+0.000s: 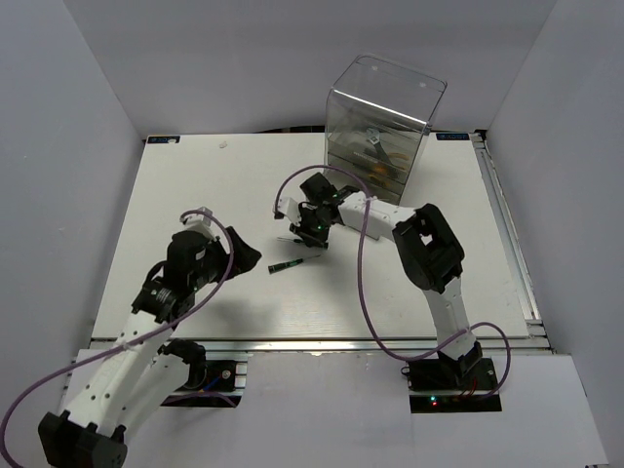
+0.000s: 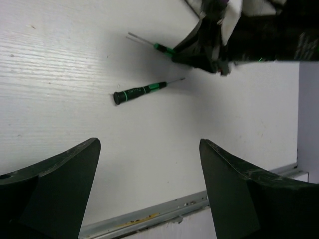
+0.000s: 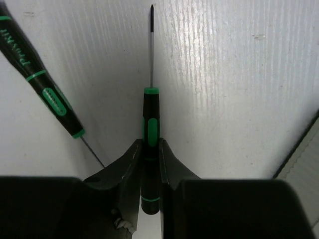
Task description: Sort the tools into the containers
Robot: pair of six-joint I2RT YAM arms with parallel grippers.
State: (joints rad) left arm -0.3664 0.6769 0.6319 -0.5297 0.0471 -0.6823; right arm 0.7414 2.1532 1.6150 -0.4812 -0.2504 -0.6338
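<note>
My right gripper (image 3: 150, 149) is shut on the handle of a thin black-green screwdriver (image 3: 151, 119), whose shaft points away from me just above the white table. In the top view this gripper (image 1: 310, 232) is at the table's middle, in front of the smoky-grey drawer cabinet (image 1: 385, 122). The second black-green screwdriver (image 1: 290, 263) lies flat on the table just to its near left; it also shows in the right wrist view (image 3: 47, 94) and the left wrist view (image 2: 142, 91). My left gripper (image 2: 149, 144) is open and empty, to the left of that screwdriver.
Orange-handled tools (image 1: 380, 166) show through the cabinet's drawers. The table's metal front rail (image 2: 149, 219) lies on the near side of the left gripper. Purple cables (image 1: 363, 283) loop over the table beside the right arm. White walls enclose the table on three sides.
</note>
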